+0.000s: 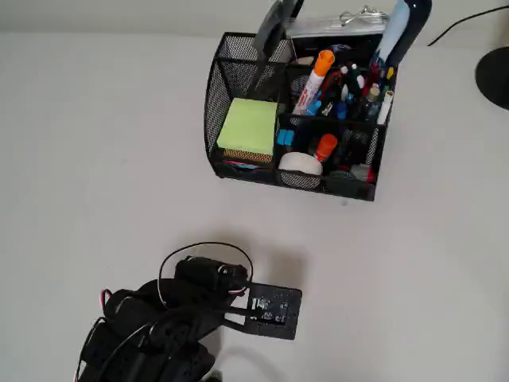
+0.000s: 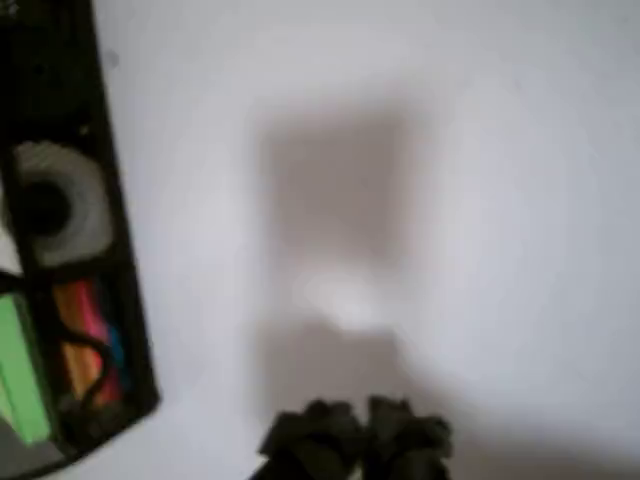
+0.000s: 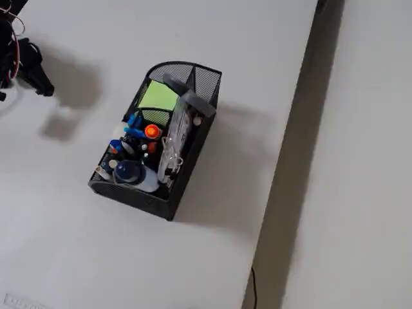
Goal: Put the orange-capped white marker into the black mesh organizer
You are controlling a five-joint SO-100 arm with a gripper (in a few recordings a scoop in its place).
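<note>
Inside the black mesh organizer (image 1: 238, 95), orange-capped white marker (image 1: 313, 82) stands upright in a rear compartment; gripper (image 2: 355, 430), well apart over bare tabletop (image 1: 95, 159), looks closed and empty, best kept clear.

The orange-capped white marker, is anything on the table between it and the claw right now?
Nothing visible stands between them. The orange-capped white marker already stands inside the black mesh organizer, and only bare white table separates the organizer from the claw, which holds nothing.
</note>
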